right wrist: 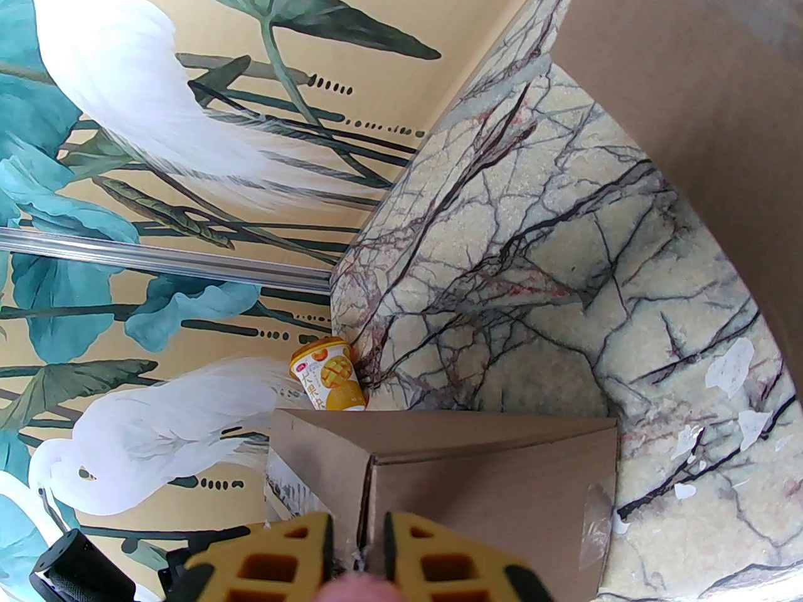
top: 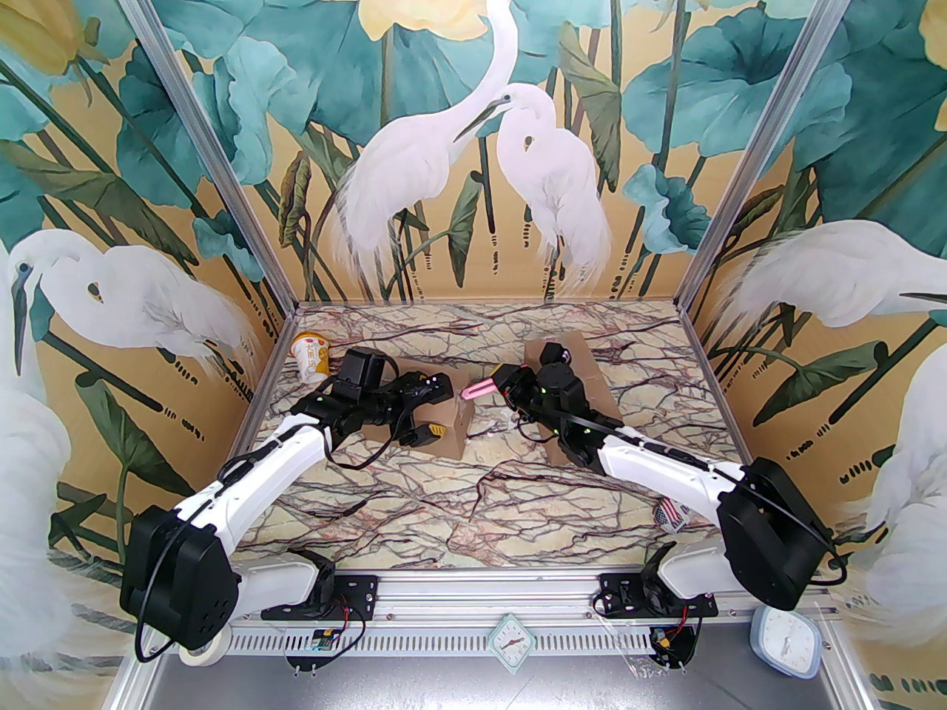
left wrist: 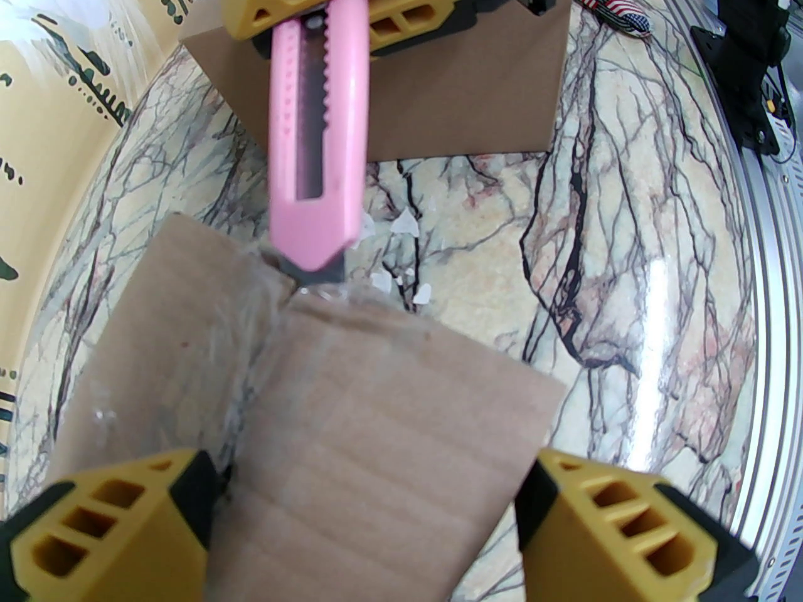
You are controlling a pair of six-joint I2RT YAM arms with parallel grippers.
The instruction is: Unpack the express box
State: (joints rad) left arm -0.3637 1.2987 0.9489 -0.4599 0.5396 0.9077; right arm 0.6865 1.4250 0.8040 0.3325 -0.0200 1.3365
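1. The express box sits left of centre on your marble table. Its two top flaps are closed and meet at a seam covered in clear tape. What it holds is hidden.
2. The pink utility knife points nose-down at the box. Its tip touches the end of the taped seam, on the side of the box that faces your right arm.
3. Your right tool is clamped on the knife's rear half, yellow fingers on both sides of the handle. In the top view the knife bridges the gap between that tool and the box.
4. Your left tool hangs over the box with its jaws spread wide. One finger is above the left flap and the other is just beside the box's outer edge. You cannot tell from these views whether the pads touch the cardboard.
5. A second cardboard box lies under your right arm with its top shut. It is larger and flatter than the first and sits apart from it.
6. A yogurt cup with a mango print sits in the far left corner, against the wall.
7. White scraps dot the table between the two boxes. A flag-print packet lies near the right arm's base.
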